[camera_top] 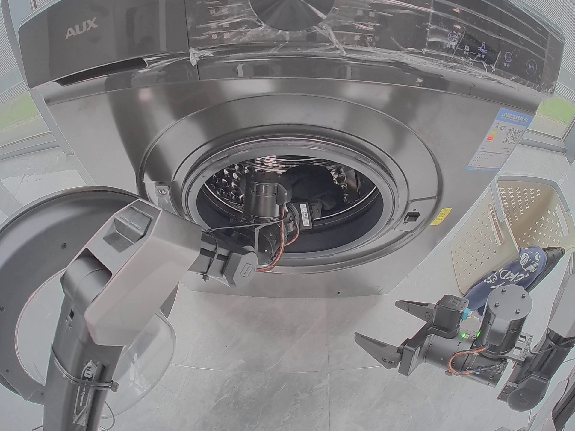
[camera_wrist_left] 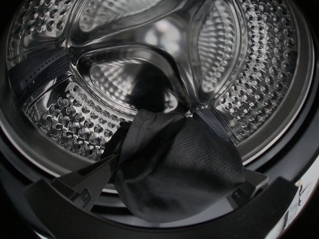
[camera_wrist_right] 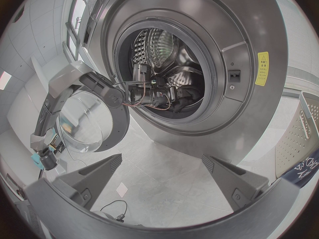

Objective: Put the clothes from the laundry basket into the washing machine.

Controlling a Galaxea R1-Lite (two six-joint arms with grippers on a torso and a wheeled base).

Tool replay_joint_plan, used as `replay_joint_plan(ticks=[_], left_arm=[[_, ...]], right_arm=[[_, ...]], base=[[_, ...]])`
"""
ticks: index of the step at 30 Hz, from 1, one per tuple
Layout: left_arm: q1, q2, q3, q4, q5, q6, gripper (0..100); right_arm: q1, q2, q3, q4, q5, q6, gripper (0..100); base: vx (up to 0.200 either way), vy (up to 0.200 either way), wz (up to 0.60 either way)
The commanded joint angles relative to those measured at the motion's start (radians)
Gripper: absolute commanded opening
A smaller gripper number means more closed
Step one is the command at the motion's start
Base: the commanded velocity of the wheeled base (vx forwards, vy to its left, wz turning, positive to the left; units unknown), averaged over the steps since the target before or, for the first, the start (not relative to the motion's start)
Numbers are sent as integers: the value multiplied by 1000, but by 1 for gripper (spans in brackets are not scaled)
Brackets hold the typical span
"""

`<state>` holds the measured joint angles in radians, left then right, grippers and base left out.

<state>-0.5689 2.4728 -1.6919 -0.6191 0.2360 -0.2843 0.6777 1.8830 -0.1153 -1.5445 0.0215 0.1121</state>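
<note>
1. The washing machine (camera_top: 287,109) stands with its round door (camera_top: 36,258) swung fully open to the machine's left side, glass bowl facing out.
2. The left arm reaches in through the machine's opening, and the left tool (camera_wrist_left: 181,170) sits just inside the mouth, facing the steel drum (camera_wrist_left: 259,50).
3. That tool's fingers are spread wide. A black mesh garment (camera_wrist_left: 199,156) is bunched in the gap between them. It touches the one finger (camera_wrist_left: 89,180) that I can see and covers the tip of the other.
4. The fingers are not pressed onto the cloth. I cannot tell whether it hangs from the covered finger or rests on the machine's door seal.
5. From in front of the machine, the same black garment shows as a dark lump in the right part of the opening, just past the left wrist.
6. The right tool (camera_top: 377,320) hangs in front of the machine, low and off to the machine's right of the opening, above the tiled floor (camera_top: 269,354). Its fingers are wide apart and there is nothing between them.
7. The cream perforated laundry basket (camera_top: 527,211) sits at the machine's right front corner, close beside its front panel.
8. A dark blue garment with white print (camera_top: 509,276) lies in that basket, draped over its near rim, just behind the right wrist.
</note>
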Motion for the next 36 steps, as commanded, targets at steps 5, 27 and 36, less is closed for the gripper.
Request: replay_joint_plan(ticks=[5,27,36], left_arm=[[-60,-152,164,18,-10,4,100],[-45,-80,175,-139,-55,17,100],[-28,31,98,-137,-56,30,100]], right_arm=[[-1,-2,-3,0,0,0,100],[2,1,-6,0,0,0,100],[0,1,-6,0,0,0,100]], base=[[0,0,0],[0,0,0],[0,0,0]])
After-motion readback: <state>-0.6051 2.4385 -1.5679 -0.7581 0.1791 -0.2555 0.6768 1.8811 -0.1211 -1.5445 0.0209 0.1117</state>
